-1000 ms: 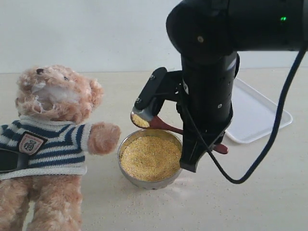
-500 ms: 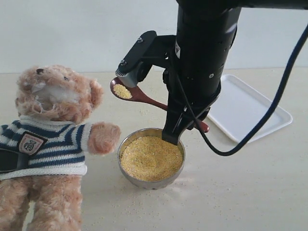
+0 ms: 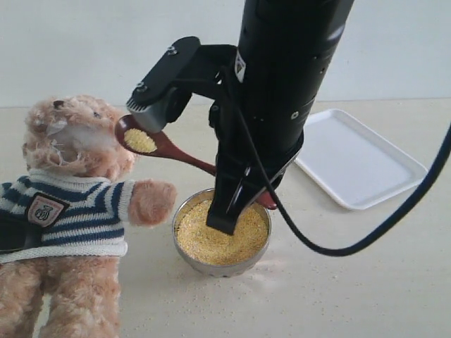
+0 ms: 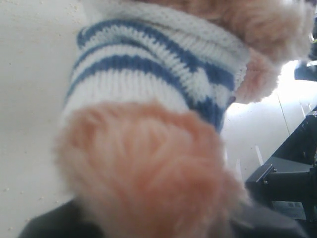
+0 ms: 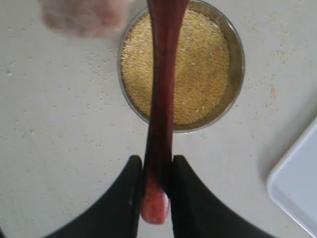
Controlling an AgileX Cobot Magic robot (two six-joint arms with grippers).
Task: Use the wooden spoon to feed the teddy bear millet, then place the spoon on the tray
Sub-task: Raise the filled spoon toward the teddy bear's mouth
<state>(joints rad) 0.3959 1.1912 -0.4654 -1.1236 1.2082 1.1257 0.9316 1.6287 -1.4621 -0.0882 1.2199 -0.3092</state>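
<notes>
now right claw grips the spoon, loaded with millet, on its way to the bear's mouth; tray step remains.

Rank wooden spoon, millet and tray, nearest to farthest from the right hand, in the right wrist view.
1. wooden spoon, clamped in the right hand.
2. millet, in the bowl under the spoon.
3. tray, off to one side.

Pale bench, seen from the front. Lower left: bear held up above it by the left gripper. Lower centre: steel bowl of millet, just beside the bear's paw. Right of centre: white tray, apart from the bowl. Stray grains dot the surface around the bowl.
</notes>
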